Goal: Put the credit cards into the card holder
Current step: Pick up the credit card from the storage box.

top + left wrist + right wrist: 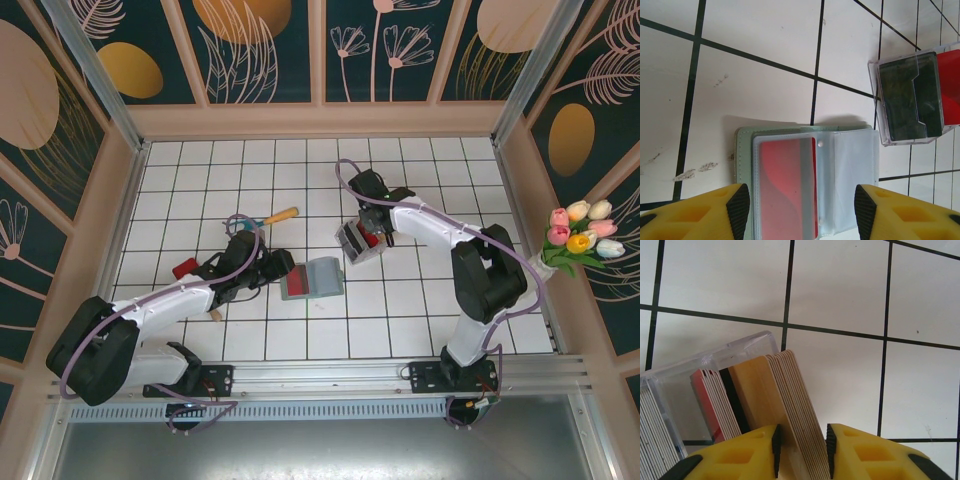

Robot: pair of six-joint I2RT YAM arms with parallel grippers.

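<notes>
The right pincer (801, 440) is closing around a bundle of cream plastic credit cards (782, 390) standing on edge in a clear plastic case (740, 347) on the white tiled surface (840, 290). The left pincer (801, 205), spread wide, straddles the open grey-green card holder (744, 150), hovering above it; one red card (787, 185) already sits in its clear sleeve.

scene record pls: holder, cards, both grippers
card holder: lying open on the tiles, red card in a clear sleeve
credit cards: cream stack standing in clear case
left gripper: open, above the holder
right gripper: closing on the cream stack
</notes>
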